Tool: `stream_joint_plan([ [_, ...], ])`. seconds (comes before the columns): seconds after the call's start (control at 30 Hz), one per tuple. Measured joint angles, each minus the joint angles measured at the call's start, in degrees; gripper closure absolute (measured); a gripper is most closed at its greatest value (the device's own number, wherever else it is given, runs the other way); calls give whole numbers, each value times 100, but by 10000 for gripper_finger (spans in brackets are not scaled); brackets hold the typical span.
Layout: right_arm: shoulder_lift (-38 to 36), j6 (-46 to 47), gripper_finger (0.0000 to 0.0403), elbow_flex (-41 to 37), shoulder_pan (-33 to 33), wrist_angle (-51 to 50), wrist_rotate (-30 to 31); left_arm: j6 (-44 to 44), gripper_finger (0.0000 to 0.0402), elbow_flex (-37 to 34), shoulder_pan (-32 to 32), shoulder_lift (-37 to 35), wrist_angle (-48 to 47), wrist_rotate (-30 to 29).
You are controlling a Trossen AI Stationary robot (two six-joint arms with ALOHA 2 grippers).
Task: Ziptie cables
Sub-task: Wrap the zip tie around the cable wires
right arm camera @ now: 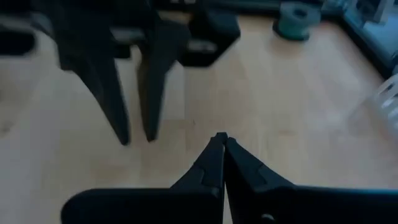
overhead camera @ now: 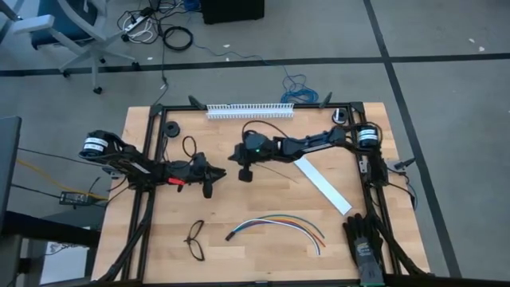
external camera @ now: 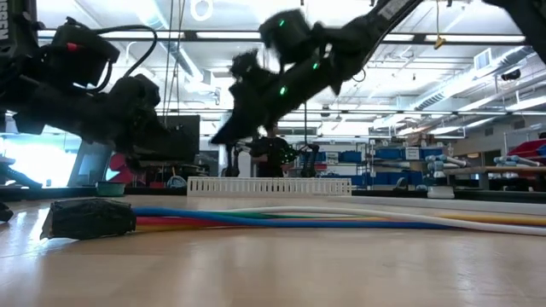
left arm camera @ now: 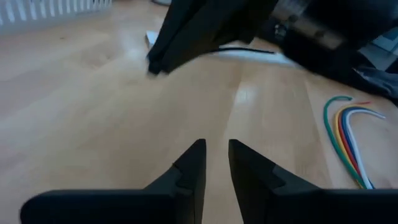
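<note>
The cables [overhead camera: 276, 224], a curved bundle of coloured wires joined at a dark end [external camera: 87, 217], lie on the near part of the table. The ziptie [left arm camera: 246, 50] is a thin dark strip held in my right gripper, its tail trailing back toward the flat white strip [overhead camera: 323, 185]. My right gripper [right arm camera: 222, 137] hangs shut above the table's middle [overhead camera: 241, 169], with the ziptie held between its fingertips. My left gripper [left arm camera: 216, 146] faces it from the left [overhead camera: 217, 175]. It stands open by a narrow gap and holds nothing.
Black glasses [overhead camera: 195, 240] lie left of the cables and a black glove [overhead camera: 366, 239] lies at the near right. A white toothed rail [overhead camera: 249, 110] runs along the far edge. A dark roll [overhead camera: 171, 129] and a black loop [overhead camera: 190, 146] sit far left.
</note>
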Motion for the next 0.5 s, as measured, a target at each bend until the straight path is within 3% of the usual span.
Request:
stream_joint_plan([
  [0.2,-950,13,403,-919,2,588,210,642,323,453,-136,4,10,-427],
  [0.33,-1535,260,403,-1995,-1,1658,232,963,323,770,-157,125,57,-517],
  [0.5,-1866,545,403,-3122,75,3240,3,1074,323,1365,-149,834,124,-655],
])
